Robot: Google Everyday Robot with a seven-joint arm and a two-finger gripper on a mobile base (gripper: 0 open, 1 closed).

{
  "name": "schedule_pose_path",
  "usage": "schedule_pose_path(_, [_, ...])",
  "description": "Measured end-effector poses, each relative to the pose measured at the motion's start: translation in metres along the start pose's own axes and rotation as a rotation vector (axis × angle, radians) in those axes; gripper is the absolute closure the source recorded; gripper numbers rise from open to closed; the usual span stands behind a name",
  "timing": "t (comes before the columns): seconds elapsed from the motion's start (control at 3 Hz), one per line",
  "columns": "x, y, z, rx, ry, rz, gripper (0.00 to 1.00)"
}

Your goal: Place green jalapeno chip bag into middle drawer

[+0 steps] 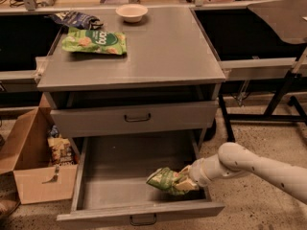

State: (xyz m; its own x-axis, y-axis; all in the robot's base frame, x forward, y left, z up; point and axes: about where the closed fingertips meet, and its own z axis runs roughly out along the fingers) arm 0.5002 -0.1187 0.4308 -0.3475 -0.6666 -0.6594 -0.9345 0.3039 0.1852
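Observation:
The green jalapeno chip bag (165, 180) is small and glossy with pale patches. It sits low inside the open middle drawer (120, 176), near the tray's front right corner. The drawer is pulled far out, and its narrow front panel with a dark bar handle (142, 219) is at the bottom of the view. My gripper (186, 178) reaches in from the right on a white arm (249, 166) and is opening at the bag's right end. The bag hides part of the fingers. I cannot tell whether the bag touches the tray floor.
Above the open drawer is a closed grey drawer with a taller front panel (136, 118). On the cabinet top lie a bigger flat green bag (96, 41), a dark blue bag (76, 19) and a white bowl (131, 12). A cardboard box (33, 166) stands left; black table legs (283, 95) stand right.

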Motion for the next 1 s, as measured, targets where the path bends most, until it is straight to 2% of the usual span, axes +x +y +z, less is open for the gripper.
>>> schedule_pose_path(0.33, [-0.002,0.0,-0.005,0.009,-0.03,0.003,0.13])
schedule_pose_path(0.67, [-0.015,-0.002,-0.013,0.018,-0.11,0.001,0.0])
schedule_pose_path(1.0, [-0.035,-0.003,-0.046,0.048,-0.248,-0.03,0.0])
